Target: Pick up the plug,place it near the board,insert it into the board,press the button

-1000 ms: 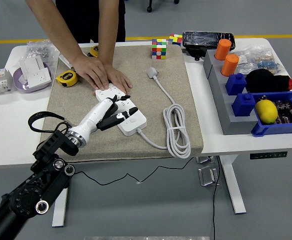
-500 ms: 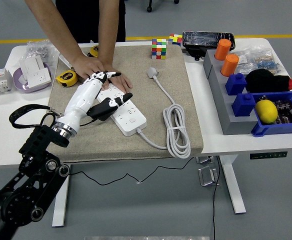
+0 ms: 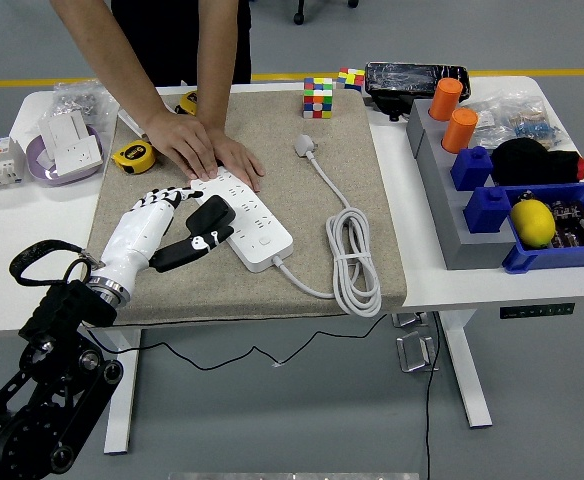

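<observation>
A white power strip and white plug lie on a beige mat; the left hand is white-and-black.

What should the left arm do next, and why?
Probably push the black plug fully in: it sits at the white power strip, which a person's hand steadies. The left robot hand hovers open beside the strip, holding nothing.
</observation>
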You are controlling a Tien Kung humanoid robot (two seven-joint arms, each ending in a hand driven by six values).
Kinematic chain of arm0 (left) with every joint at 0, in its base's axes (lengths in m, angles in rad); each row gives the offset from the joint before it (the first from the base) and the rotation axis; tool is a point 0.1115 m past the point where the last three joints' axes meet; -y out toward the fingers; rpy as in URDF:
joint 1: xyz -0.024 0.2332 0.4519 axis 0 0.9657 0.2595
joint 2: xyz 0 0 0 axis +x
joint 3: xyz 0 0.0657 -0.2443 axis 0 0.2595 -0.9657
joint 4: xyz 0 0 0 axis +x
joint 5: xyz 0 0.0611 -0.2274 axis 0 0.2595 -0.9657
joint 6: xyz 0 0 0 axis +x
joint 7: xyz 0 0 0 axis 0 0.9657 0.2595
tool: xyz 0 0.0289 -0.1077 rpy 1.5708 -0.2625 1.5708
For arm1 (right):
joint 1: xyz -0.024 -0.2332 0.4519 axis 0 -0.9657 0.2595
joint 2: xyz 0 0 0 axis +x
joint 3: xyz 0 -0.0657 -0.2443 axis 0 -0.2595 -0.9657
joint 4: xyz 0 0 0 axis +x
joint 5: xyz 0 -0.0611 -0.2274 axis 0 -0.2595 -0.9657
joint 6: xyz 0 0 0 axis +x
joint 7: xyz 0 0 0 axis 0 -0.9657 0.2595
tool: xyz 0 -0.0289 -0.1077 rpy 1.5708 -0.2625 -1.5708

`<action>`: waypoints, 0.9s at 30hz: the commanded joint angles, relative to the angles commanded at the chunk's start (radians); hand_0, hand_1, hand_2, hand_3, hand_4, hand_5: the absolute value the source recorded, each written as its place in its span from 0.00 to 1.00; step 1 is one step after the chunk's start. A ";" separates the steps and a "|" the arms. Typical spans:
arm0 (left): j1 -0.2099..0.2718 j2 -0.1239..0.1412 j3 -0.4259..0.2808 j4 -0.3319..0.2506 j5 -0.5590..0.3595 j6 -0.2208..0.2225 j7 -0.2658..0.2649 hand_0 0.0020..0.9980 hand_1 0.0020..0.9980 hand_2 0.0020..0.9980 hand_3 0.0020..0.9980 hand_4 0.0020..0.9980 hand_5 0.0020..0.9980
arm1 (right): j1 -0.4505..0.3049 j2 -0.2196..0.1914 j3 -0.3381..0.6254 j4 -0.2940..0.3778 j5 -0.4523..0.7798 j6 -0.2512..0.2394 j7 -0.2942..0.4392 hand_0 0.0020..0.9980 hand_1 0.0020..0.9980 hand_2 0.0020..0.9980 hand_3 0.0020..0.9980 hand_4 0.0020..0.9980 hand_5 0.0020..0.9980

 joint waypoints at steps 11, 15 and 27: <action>-0.036 -0.003 0.038 0.066 0.000 -0.024 0.005 1.00 1.00 1.00 1.00 1.00 1.00 | 0.000 0.000 -0.003 -0.002 0.007 0.002 0.000 0.81 0.77 0.75 0.78 1.00 1.00; -0.040 -0.003 0.051 0.075 0.000 -0.026 0.001 1.00 1.00 1.00 1.00 1.00 1.00 | 0.002 -0.001 0.001 -0.002 0.007 0.000 0.001 0.81 0.77 0.75 0.78 1.00 1.00; -0.052 -0.009 0.076 0.093 0.000 -0.030 0.000 1.00 1.00 1.00 1.00 1.00 1.00 | 0.006 -0.002 0.002 -0.002 0.006 -0.002 0.001 0.81 0.77 0.75 0.78 1.00 1.00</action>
